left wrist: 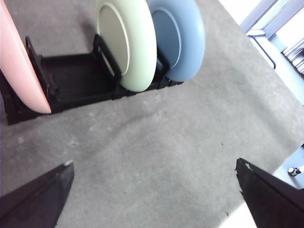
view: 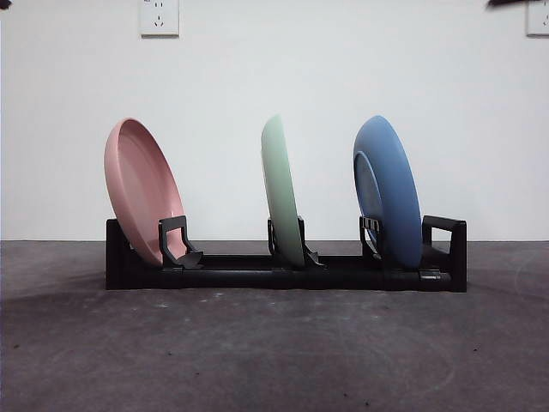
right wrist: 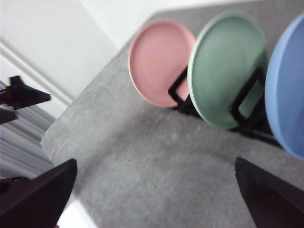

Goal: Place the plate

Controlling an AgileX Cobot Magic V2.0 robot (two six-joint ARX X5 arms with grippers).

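Three plates stand on edge in the black rack: pink plate, green plate, blue plate. The left gripper and right gripper hang apart from the rack, jaws wide and empty, all but their tips cut off by the frame.

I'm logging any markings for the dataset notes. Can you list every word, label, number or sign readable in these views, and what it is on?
None can be read. The pink plate, green plate, blue plate and black rack show plain surfaces with no print. The wall socket has only its slots, no legible marking. Both grippers, left and right, are unmarked.
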